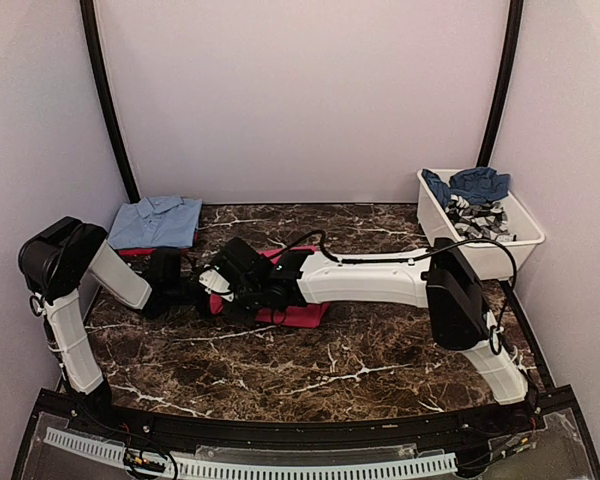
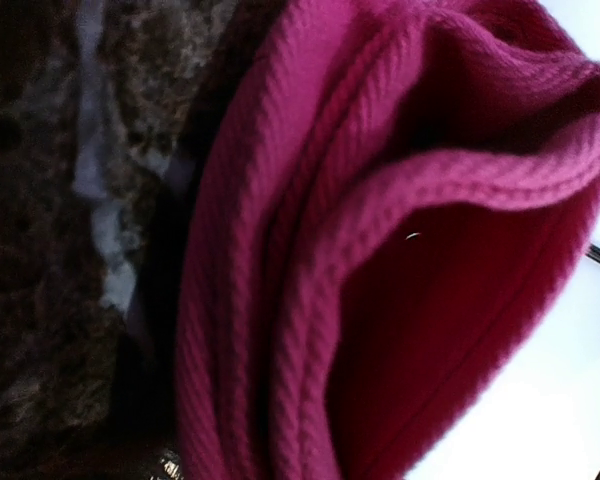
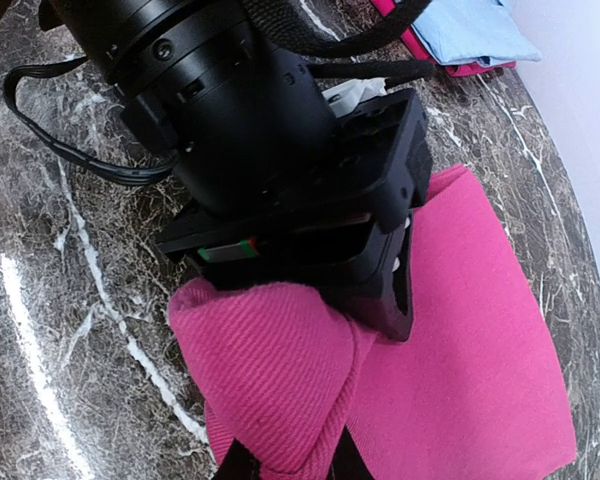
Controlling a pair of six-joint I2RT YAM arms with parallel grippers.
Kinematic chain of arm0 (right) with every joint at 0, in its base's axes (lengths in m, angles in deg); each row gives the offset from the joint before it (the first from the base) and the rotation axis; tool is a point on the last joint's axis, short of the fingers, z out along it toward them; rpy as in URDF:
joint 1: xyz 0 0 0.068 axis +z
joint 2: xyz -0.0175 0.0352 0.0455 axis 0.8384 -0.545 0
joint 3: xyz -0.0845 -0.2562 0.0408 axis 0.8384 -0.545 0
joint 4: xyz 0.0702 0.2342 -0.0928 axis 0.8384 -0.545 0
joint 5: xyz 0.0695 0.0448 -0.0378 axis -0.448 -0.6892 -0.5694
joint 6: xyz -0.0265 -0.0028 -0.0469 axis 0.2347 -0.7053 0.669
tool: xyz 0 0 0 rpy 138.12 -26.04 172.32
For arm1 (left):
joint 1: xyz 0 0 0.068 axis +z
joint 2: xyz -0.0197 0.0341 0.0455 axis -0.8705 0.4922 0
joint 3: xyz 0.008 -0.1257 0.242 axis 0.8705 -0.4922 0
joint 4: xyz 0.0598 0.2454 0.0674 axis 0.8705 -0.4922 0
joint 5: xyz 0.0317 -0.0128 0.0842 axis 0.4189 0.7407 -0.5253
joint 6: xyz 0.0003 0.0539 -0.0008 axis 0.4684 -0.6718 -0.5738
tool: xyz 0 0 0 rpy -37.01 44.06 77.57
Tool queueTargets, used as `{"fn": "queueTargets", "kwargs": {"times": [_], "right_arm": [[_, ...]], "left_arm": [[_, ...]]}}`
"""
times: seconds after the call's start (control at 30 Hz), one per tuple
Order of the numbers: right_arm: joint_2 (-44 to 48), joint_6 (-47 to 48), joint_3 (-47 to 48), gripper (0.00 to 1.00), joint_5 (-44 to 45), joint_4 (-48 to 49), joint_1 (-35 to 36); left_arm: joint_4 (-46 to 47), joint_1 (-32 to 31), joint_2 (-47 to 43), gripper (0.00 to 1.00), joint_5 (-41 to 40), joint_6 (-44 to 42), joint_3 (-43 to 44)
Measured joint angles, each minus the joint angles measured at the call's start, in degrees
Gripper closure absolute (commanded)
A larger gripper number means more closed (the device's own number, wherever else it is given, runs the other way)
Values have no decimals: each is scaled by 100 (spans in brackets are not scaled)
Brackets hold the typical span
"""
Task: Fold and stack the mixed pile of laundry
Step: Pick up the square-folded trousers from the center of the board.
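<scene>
The magenta-pink garment [image 1: 298, 312] lies mid-table, partly folded. Both grippers meet at its left end. My right gripper [image 1: 227, 283] is shut on a bunched corner of it; in the right wrist view the cloth [image 3: 280, 380] is pinched in the gripper [image 3: 285, 465] between its black fingers. My left gripper [image 1: 206, 288] presses into the same end, and its black body [image 3: 310, 220] shows in the right wrist view. Folded magenta layers [image 2: 380, 250] fill the left wrist view and hide the fingers. A folded light blue shirt [image 1: 155, 220] lies at the back left.
A white tub [image 1: 525, 225] at the back right holds a navy-blue garment [image 1: 475, 183] and a grey-and-white patterned one [image 1: 477, 215]. The light blue shirt rests on a red-pink item [image 3: 450, 68]. The table is dark marble [image 1: 360, 370], with walls close on three sides.
</scene>
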Motion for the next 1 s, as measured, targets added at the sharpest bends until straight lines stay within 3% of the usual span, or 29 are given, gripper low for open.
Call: {"fn": "queueTargets", "kwargs": {"times": [0.07,0.13,0.27,0.37,0.63,0.8,1.0], "right_arm": [[2,-28,-79,83,-24,85,7],[42,-85,-208,63,-26,177,17],[402,-249,-625,33,-83,411,17],[1075,-321,-1108,13,-120,619,17],[2990,-758,-2277,8,-170,1189,-85],[3550,-977,-3005,7,-109,1357,-299],[3860,-1147,-3836,7,-83,1384,-476]], "left_arm": [[46,0,0,98,-2,11,0],[4,0,0,100,11,-129,7],[-605,2,-20,100,-7,-562,262],[-1847,13,-184,100,-131,-1281,841],[-5821,168,-201,100,-1060,-3862,3954],[-7510,404,505,100,-1720,-5202,6039],[-8946,678,1471,100,-2026,-6148,7912]]}}
